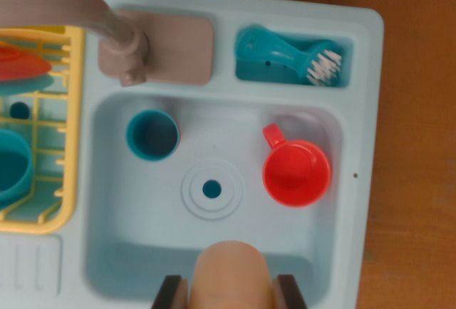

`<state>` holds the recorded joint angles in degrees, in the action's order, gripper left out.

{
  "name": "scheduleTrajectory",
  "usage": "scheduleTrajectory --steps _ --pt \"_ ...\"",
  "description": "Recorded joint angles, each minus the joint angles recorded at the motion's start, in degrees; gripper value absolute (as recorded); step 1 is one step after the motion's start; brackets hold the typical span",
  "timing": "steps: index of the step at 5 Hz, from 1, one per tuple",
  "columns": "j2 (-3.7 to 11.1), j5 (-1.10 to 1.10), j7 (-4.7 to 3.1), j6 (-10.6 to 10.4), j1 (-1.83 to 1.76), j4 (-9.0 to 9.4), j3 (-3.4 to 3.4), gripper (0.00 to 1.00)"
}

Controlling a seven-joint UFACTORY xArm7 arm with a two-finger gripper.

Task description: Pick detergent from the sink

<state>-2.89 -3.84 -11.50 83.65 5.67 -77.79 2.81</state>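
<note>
Jaws grip the detergent bottle (231, 275) above the sink (107, 181), teal cup (152, 135) and red cup (296, 173) beyond.

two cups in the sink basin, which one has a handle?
The red cup, on the wrist view's right of the drain; its handle sticks out at upper left. The teal cup shows none.

Lighting's pretty soft and even here, nothing harsh, though the whole shot is a bit fuzzy, like low-res video. The pale blue sink (107, 181) picks up gentle shading along its inner walls, darker on the near side. The red cup (296, 174) has a mild sheen on its rim. The tan bottle (231, 275) at the bottom edge is way out of focus. The wooden worktop (420, 145) looks warm and darkens toward the top corners.
</note>
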Motion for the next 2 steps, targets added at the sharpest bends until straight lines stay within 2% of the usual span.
scheduleTrajectory --steps 1,2 --pt "0.00 0.00 0.00 0.0 0.00 0.00 0.00 1.00" --pt "-0.43 0.03 -0.09 1.7 -0.01 -1.22 -0.01 1.00"
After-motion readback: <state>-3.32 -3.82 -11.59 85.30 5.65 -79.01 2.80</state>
